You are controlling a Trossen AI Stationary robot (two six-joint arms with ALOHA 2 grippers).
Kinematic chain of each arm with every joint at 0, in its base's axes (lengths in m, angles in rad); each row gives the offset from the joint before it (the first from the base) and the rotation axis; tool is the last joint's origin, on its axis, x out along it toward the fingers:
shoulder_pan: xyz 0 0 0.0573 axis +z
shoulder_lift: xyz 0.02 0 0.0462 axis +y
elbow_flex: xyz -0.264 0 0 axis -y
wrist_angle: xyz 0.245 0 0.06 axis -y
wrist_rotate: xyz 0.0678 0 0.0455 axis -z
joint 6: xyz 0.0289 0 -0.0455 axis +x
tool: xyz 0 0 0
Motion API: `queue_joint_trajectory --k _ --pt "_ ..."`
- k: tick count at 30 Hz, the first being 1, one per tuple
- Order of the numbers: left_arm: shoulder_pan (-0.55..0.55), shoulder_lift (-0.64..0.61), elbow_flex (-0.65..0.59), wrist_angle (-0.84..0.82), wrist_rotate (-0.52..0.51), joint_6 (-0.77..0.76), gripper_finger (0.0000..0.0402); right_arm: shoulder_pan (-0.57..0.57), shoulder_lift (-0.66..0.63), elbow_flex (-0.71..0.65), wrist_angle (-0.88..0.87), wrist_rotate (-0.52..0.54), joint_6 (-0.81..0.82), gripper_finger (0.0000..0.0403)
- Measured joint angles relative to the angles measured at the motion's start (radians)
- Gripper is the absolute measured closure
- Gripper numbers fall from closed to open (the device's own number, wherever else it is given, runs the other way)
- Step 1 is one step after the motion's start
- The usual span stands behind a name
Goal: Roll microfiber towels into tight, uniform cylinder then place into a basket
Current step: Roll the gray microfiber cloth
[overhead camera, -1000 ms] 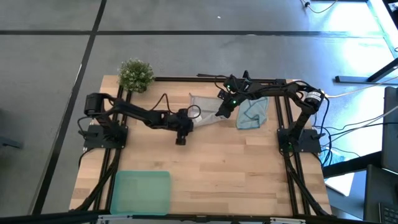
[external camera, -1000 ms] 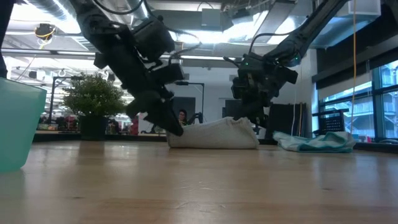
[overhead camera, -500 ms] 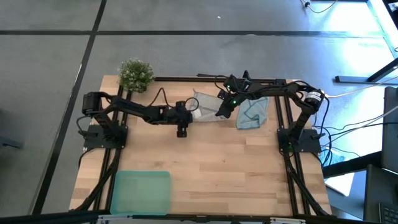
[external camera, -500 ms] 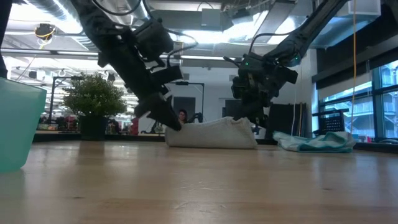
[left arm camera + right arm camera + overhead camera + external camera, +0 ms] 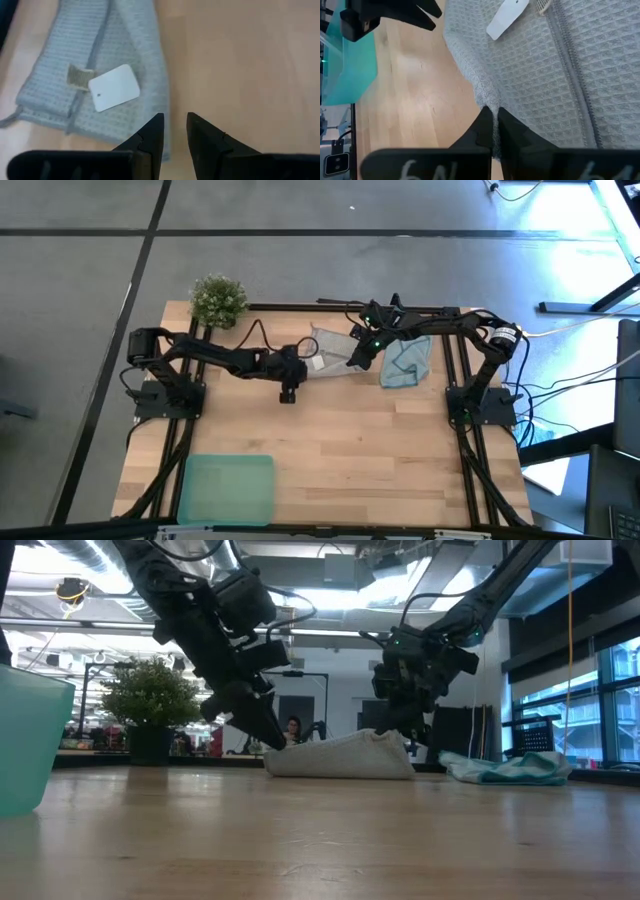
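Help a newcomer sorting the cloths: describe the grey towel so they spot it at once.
On the wooden table, look at the far edge between the two arms, right of the potted plant. The grey towel lies there partly folded. Unlike the light blue towel beside it, it is pale grey and carries a small white tag.

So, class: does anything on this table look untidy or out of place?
Yes. The light blue towel lies crumpled in a heap at the table's far right, not flat or rolled. The grey towel is folded loosely, and the right gripper pinches its edge. The basket at the near edge holds nothing.
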Motion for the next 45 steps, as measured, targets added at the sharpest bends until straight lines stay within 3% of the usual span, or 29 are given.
queue_joint_trajectory --k 6,34,41,45 --pt "0.001 0.0 0.0 0.0 -0.076 0.006 0.0321 0.0 0.0 0.0 0.0 0.0 0.0 0.0394" --pt "0.018 0.092 0.0 -0.003 -0.054 0.0 0.0323 0.0 0.0 0.0 0.003 0.008 -0.001 0.0394" --pt "0.029 0.092 0.0 -0.01 -0.094 -0.007 0.0392 0.0 0.0 0.0 0.002 0.008 -0.001 0.0394" --pt "0.036 0.08 0.003 -0.03 -0.095 -0.041 0.0396 0.0 0.0 0.0 0.002 0.008 0.0 0.0394"
